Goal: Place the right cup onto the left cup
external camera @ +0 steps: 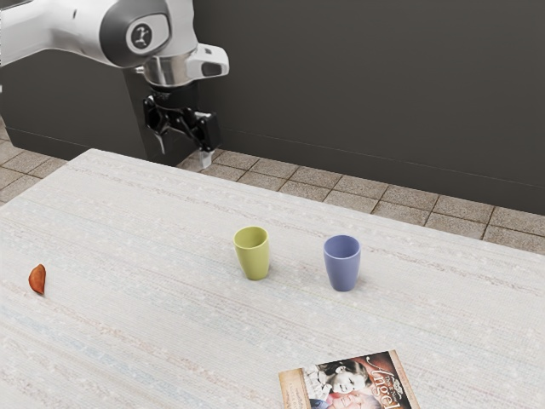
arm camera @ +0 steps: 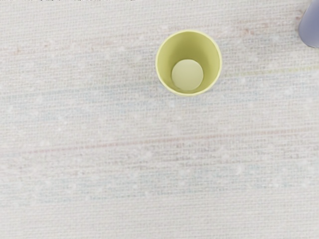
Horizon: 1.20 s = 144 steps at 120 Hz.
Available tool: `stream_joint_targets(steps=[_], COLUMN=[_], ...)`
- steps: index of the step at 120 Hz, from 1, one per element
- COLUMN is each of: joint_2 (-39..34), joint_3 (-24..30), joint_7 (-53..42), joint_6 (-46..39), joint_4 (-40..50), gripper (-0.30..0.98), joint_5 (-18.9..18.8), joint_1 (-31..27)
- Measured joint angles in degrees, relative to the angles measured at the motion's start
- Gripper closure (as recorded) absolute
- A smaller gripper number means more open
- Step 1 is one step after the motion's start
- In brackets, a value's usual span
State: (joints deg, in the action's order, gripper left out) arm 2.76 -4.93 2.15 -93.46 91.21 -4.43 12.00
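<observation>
The arm (external camera: 64, 32) enters at the upper left of the exterior view, its white forearm running toward the exterior view's right to a rounded grey joint. From there the wrist turns downward, and the black gripper (external camera: 185, 156) hangs below it, pointing at a slight slant toward the lower part of the frame. In the exterior view it shows against the dark wall (external camera: 383, 94) and the tiled floor (external camera: 345, 186), with the nearer fingertip close to the line of the table's far edge. Its two fingers stand apart, clamped on nothing. The hand is raised above the level of the tabletop, well apart from both cups.

The table (external camera: 153, 256) fills most of the lower frame. The green cup (external camera: 254, 258) stands upright near the centre of the exterior view; the blue cup (external camera: 342, 267), also upright, stands near it, toward the exterior view's right. The two are apart, with tabletop between them. A book (external camera: 347, 385) lies at the lower edge, right of centre, and a reddish wedge (external camera: 37, 279) lies at the exterior view's left.

The wrist camera looks steeply down, into the green cup's round mouth, so that its inner base shows. Part of the blue cup appears beside it, cut by the frame, over the same pale, streaked tabletop.
</observation>
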Motion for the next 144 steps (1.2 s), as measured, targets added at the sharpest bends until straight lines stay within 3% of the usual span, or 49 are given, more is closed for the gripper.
stream_joint_targets(steps=[95, 144], joint_2=[10.7, 22.0], joint_3=[2.0, 3.9], joint_7=[0.6, 0.8], joint_6=[-10.0, -14.0], joint_4=[-0.9, -10.2], gripper=[0.0, 0.0], joint_5=[2.9, 4.4], joint_1=[5.0, 6.4])
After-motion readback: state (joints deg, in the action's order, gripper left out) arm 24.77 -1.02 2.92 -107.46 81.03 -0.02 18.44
